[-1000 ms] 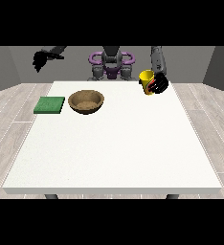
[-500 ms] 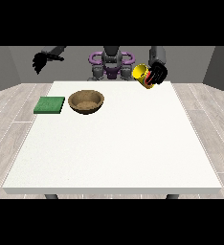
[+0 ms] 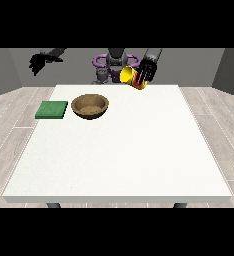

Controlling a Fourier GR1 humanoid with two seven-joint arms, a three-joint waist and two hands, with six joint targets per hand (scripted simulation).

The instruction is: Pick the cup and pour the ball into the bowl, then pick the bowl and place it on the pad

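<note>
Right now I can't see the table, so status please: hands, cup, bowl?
Robot hand at view's right shut on cup, lifted and tilted. Other robot hand raised, holding nothing. Bowl on table beside pad; nothing between cup and bowl.

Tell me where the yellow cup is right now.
In the front view, the yellow cup is held tilted in the hand at the view's right, above the table's far edge.
</note>
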